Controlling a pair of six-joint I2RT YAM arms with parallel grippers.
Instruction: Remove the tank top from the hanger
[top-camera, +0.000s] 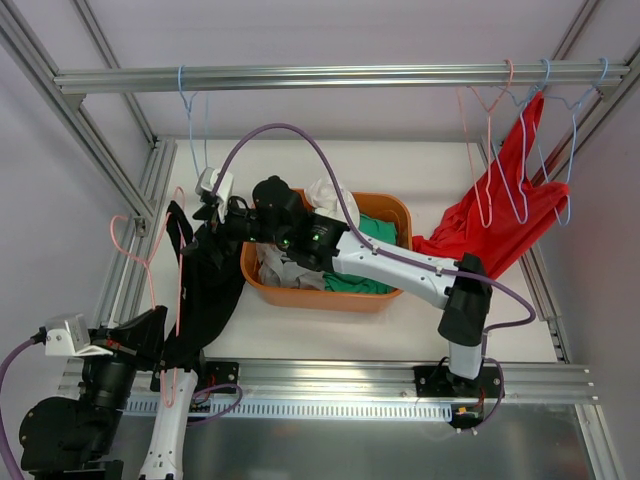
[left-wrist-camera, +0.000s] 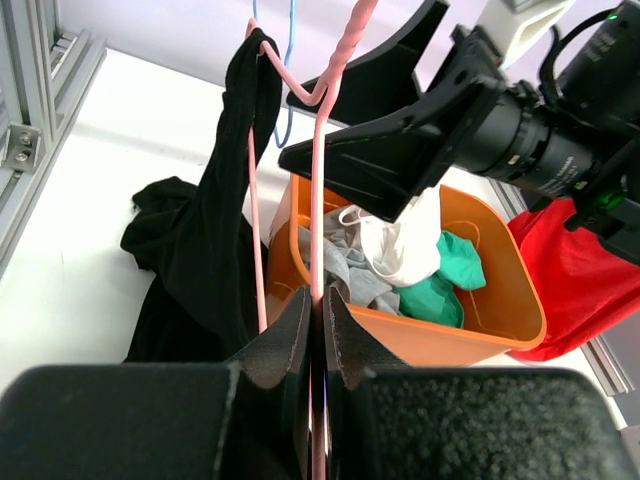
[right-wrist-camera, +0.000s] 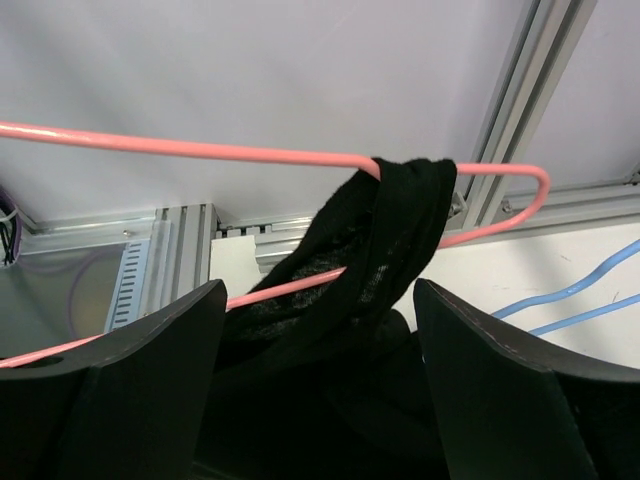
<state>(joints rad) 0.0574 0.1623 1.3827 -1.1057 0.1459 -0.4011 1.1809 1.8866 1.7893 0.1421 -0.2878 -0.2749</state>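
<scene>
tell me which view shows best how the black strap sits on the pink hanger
Right wrist: the tank top strap is close up, looped over the pink hanger near its bent end. Left wrist shows it farther off, draped over the hanger. Top external shows the dark garment, its strap too small to read.

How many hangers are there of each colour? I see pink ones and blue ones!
Pink hangers: 2
Blue hangers: 3
Total: 5 hangers
</scene>
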